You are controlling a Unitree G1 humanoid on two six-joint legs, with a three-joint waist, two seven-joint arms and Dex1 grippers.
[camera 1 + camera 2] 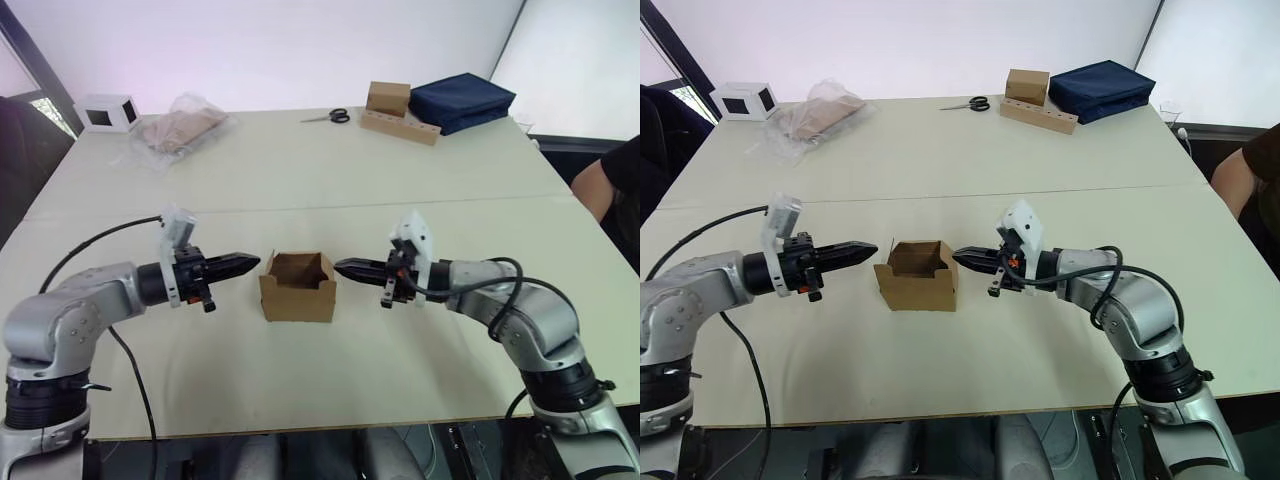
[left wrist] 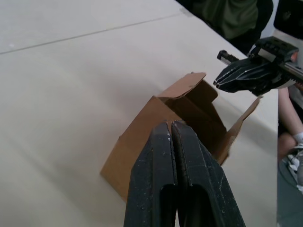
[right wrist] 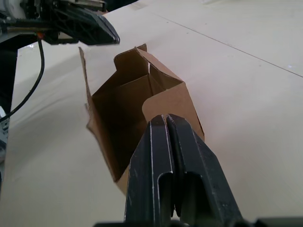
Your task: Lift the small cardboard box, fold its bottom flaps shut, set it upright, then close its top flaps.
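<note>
Since the small cardboard box [image 1: 298,288] sits open-topped at the table's [image 1: 300,380] near middle, we'd call it light, thin and easy to crush. Our left gripper [image 1: 250,263] and right gripper [image 1: 345,267] flank the box, both with fingers pressed together, empty. We'd squeeze its two side walls gently, not the floppy top flaps [image 2: 188,86]. Beyond the box: scissors [image 1: 327,117], far off.
</note>
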